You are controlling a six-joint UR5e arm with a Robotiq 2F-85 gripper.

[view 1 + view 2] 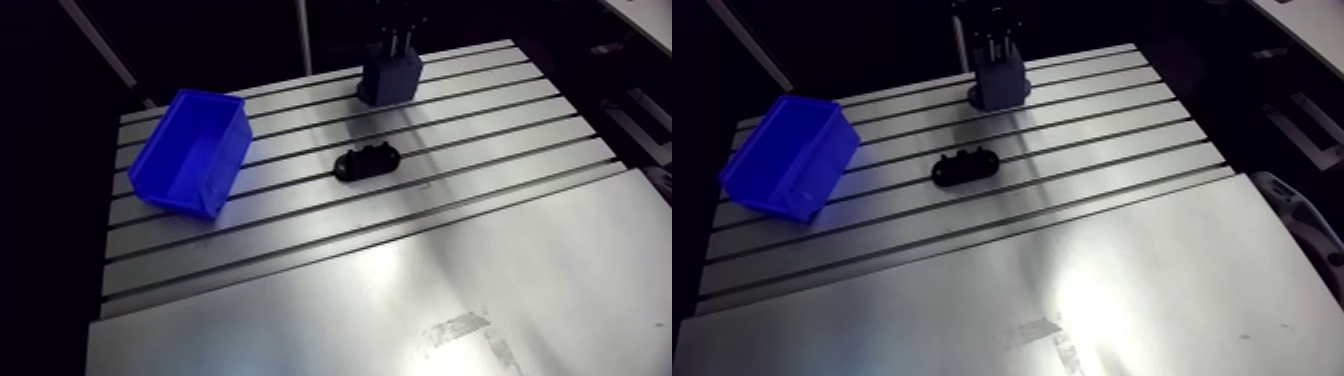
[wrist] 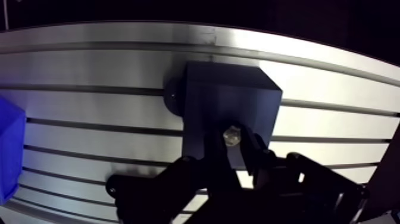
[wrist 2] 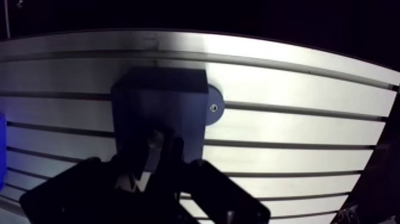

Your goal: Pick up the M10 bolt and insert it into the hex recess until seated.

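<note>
Slotted table point(image 1: 500, 260), blue bin point(image 1: 190, 150) aside, claw point(image 2: 235, 146) clamped on bolt point(image 2: 231, 134) over dark block point(image 2: 226, 95).

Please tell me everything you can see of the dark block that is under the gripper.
The dark block is a box-shaped piece, matte navy, plastic by its look. It stands upright on the slotted table, near its far edge. A round dark foot with a small screw sticks out beside its base. The gripper hangs over its top, shut on a bolt; whether the bolt touches the block cannot be seen.
</note>
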